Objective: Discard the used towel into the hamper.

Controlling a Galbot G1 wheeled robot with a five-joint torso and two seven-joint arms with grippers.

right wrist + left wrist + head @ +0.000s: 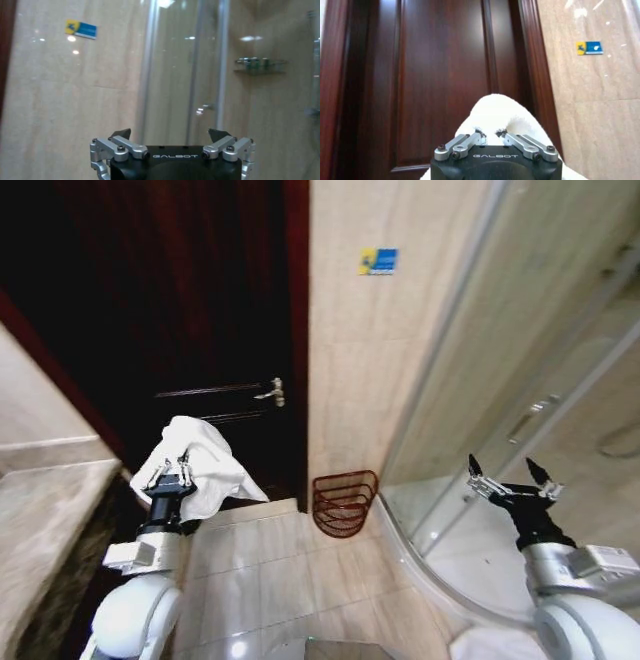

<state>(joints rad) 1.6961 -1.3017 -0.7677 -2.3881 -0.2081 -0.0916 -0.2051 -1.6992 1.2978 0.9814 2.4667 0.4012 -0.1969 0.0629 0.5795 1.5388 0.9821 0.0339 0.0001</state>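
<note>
On my left side, the left pincer [178, 471] is raised in front of the dark wooden door [190, 310], its fingers closed together on a white towel [205, 465]. I see the cloth bunched over the fingertips and draping down to the right of the arm; in the left wrist view the towel [497, 116] rises in a hump just past the pincer [490, 135]. Farther off, the hamper [345, 502] sits on the tiled floor [290, 570] against the foot of the beige wall [370, 360], between the door and the curved glass shower enclosure [500, 380]. It stands well apart from the towel, lower and to the right. Over on my right, the right pincer [512, 477] hangs before the shower glass, fingers spread wide and holding nothing, as the right wrist view confirms [170, 134].
</note>
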